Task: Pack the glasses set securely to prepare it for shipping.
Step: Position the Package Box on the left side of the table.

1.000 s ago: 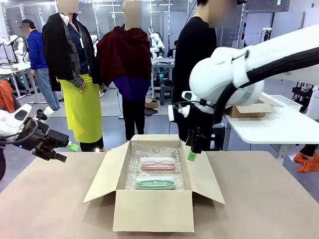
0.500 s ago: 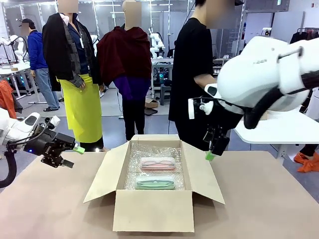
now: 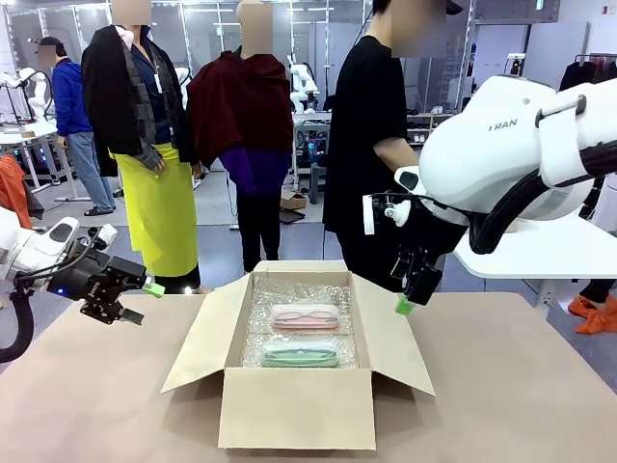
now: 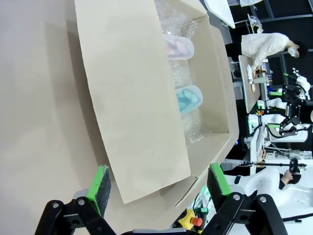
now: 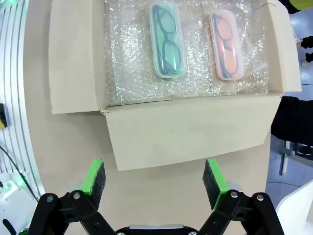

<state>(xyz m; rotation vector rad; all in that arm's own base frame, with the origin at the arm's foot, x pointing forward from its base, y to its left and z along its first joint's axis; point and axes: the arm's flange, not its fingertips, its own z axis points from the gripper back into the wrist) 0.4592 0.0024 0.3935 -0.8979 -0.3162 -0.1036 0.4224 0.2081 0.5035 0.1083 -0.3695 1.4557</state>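
Looks light, stiff, slick: pink case [image 3: 305, 316], mint case [image 3: 300, 354] on bubble wrap [image 3: 289, 290] in box [image 3: 294, 410]. Best pinched across narrow middle. Left pincer [image 3: 142, 301], right pincer [image 3: 406, 300] both spread, empty.

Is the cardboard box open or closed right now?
Open. The cardboard box has its side flaps splayed outward, and the pink case and mint green case lie side by side on bubble wrap inside, uncovered.

- brown tabletop [image 3: 87, 386] up front, plain and matte
- white table [image 3: 559, 256] off to the right
- grey floor [image 3: 217, 224] past that, kinda shiny
- cluttered workbench [image 3: 19, 140] far left, with someone in a blue jacket [image 3: 72, 106] standing beside it
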